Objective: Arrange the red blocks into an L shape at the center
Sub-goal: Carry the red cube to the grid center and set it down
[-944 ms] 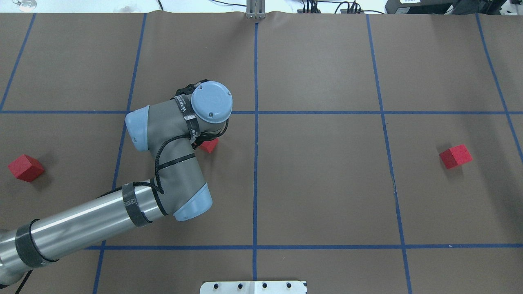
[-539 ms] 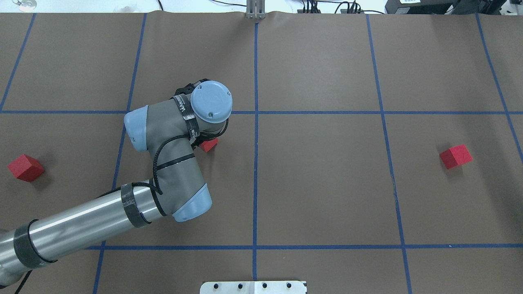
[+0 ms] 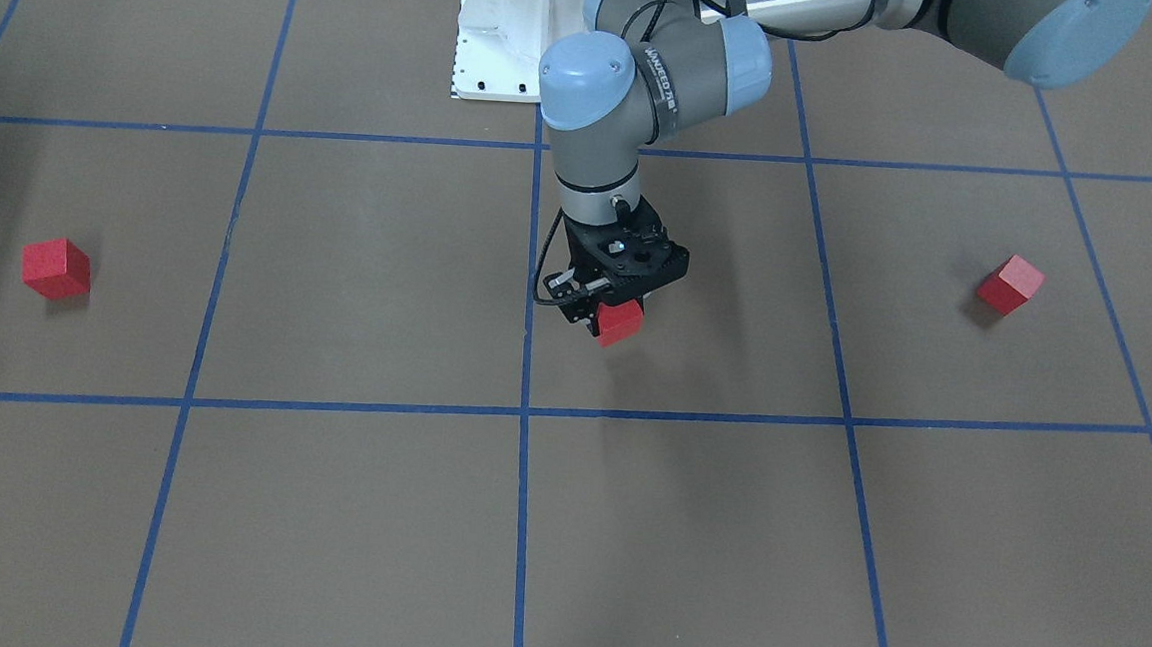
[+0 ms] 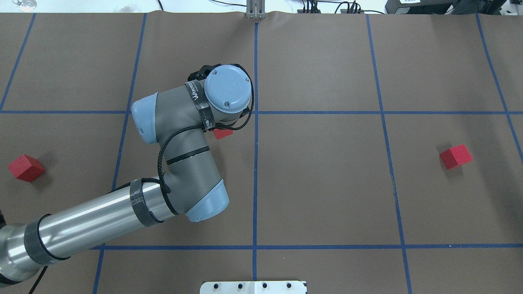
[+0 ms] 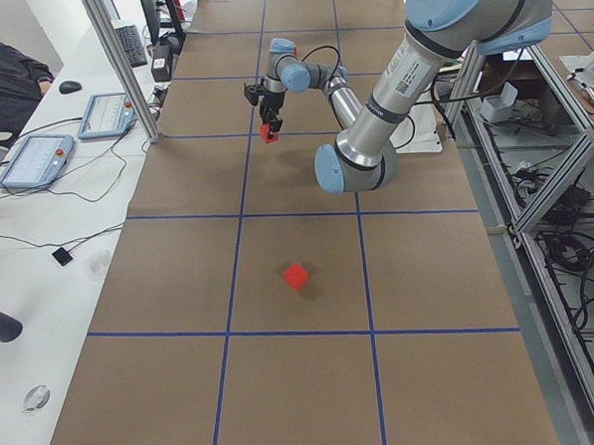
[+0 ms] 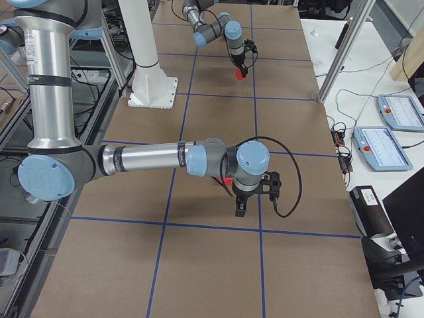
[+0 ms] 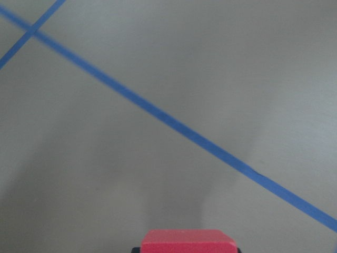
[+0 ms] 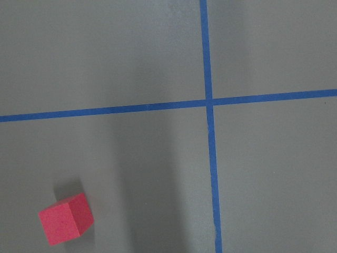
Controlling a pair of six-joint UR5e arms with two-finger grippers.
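Note:
My left gripper point(image 3: 616, 316) is shut on one red block point(image 3: 622, 326) and holds it above the brown sheet, just short of the center point(image 3: 523, 412) on the robot's side. From overhead only a corner of this block point(image 4: 223, 133) shows beneath the wrist, near the center point(image 4: 255, 112). A second red block point(image 4: 25, 167) lies far left on the sheet. The third red block point(image 4: 455, 156) lies far right and shows in the right wrist view point(image 8: 66, 219). My right gripper point(image 6: 241, 205) hangs over that block's area; it is open.
Blue tape lines divide the brown sheet into a grid. The white robot base plate point(image 4: 253, 287) sits at the near edge. A metal post point(image 4: 255, 10) stands at the far edge. Tablets point(image 5: 35, 156) and cables lie on the white bench beyond.
My left arm has carried the held red block away from the robot and to the right, closer to the center crossing. The two other blocks have not moved.

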